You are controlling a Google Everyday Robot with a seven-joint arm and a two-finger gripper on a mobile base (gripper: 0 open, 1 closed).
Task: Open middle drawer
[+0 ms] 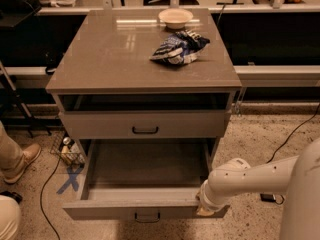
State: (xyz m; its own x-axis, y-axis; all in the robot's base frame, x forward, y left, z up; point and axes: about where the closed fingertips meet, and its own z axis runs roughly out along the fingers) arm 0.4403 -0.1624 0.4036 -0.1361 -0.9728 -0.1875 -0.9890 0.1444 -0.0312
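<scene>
Speckled floor (260, 134), grey desk (110, 59), we see middle drawer (145, 171) pulled out, gripper (202, 211) at its front right corner (grip we cannot tell)

Arm (252, 176) outstretched, gripper (205, 210) low

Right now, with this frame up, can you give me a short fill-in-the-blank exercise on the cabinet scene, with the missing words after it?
1. The middle drawer is pulled ____ of the cabinet, showing its plain grey box.
2. The gripper sits at the drawer's front corner on the picture's ____ side.
3. The bowl and the blue-and-white bag both rest on the cabinet's ____.

Missing words: out; right; top.
</scene>
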